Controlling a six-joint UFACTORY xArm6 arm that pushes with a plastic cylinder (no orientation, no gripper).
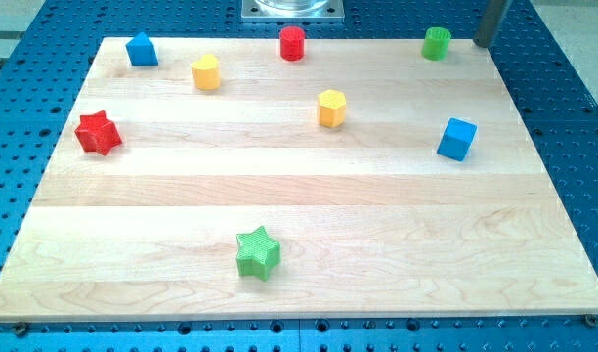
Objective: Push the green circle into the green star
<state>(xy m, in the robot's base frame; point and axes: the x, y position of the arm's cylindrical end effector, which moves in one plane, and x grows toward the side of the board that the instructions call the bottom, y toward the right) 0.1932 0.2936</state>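
The green circle (437, 43) stands near the board's top edge, toward the view's right. The green star (258, 252) lies near the board's bottom edge, a little left of centre, far from the circle. My tip (483, 43) is at the view's top right, just right of the green circle with a small gap between them. The rod rises out of the frame's top.
The wooden board (299, 196) lies on a blue perforated table. On the board are a red circle (293, 43), a blue triangle, a yellow hexagon (206, 72), a yellow heart (331, 108), a red star (98, 133) and a blue cube (457, 139).
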